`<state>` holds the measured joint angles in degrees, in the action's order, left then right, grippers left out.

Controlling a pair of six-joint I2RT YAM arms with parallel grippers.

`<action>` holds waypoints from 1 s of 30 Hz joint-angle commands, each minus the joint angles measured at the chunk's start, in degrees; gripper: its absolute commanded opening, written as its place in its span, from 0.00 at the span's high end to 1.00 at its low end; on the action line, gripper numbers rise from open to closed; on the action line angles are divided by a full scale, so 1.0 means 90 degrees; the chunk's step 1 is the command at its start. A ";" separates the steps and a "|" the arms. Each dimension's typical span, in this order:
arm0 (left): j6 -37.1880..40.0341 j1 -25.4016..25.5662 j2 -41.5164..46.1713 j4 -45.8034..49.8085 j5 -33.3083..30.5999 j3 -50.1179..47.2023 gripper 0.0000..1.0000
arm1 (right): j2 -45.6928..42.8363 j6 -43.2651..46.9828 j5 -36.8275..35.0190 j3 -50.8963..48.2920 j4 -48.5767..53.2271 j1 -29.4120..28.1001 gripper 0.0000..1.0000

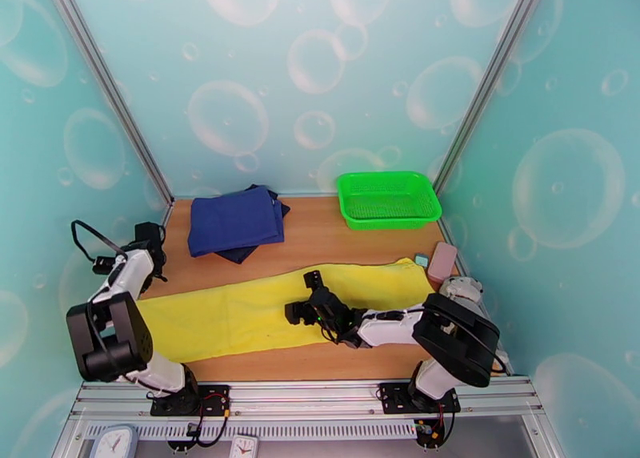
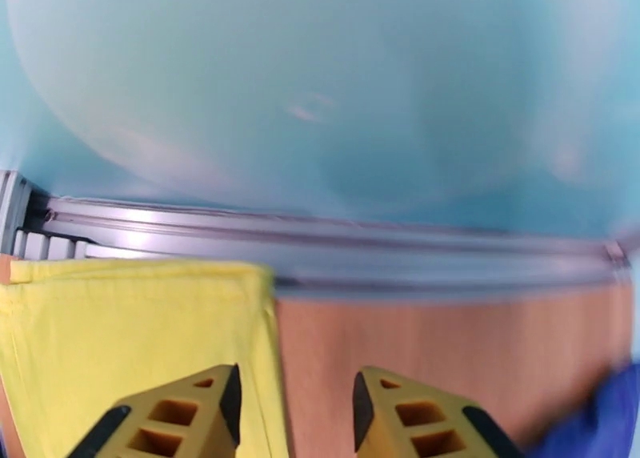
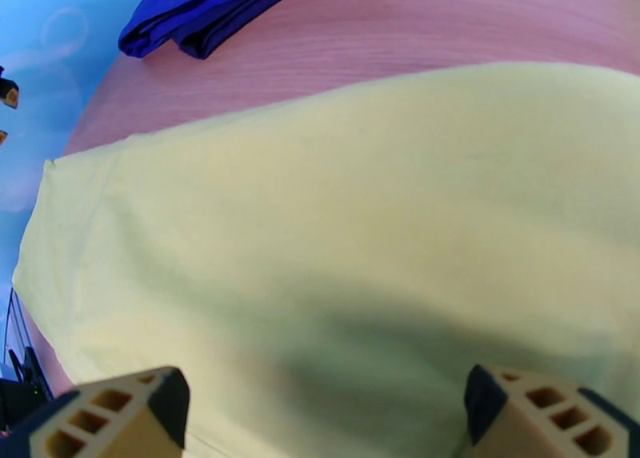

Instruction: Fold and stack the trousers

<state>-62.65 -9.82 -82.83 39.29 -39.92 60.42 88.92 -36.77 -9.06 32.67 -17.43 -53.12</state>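
Hovering over the trousers (image 1: 224,319), stretched lengthwise across the surface (image 1: 336,239), the right claw (image 1: 302,295) gapes wide; the left claw (image 2: 294,391) hangs parted at their left end. Folding seems half done; next, each probably must pinch cloth.

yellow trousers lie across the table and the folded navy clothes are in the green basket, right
No: the folded navy blue cloth garments lie on the wooden table left of the green plastic basket, per the top external view. The bright yellow trousers do lie across it.
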 commanded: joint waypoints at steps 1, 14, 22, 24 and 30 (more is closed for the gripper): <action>0.1302 0.0921 0.0960 -0.0795 0.0360 -0.0774 0.55 | -0.0505 -0.0528 -0.0568 -0.0109 0.1350 0.0099 0.04; 0.0539 0.4509 0.2914 0.0195 0.1946 -0.2830 0.01 | -0.0400 0.0297 -0.2052 0.0892 0.3664 -0.1787 0.07; -0.0148 0.4571 0.2724 -0.0074 0.1922 -0.3524 0.01 | 0.0796 0.0565 -0.2369 0.1648 0.4076 -0.1842 0.22; -0.0251 0.4559 0.2894 -0.0135 0.1890 -0.3736 0.01 | 0.0837 0.0606 -0.2287 0.1673 0.4052 -0.1859 0.23; -0.0745 0.4434 0.3117 -0.0002 0.1615 -0.4053 0.01 | 0.0549 0.0601 -0.2020 0.1589 0.4043 -0.1956 0.23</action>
<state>-66.02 30.65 -55.68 37.74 -22.87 24.71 95.50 -32.69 -27.94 46.81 16.93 -69.95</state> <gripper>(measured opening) 0.992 0.768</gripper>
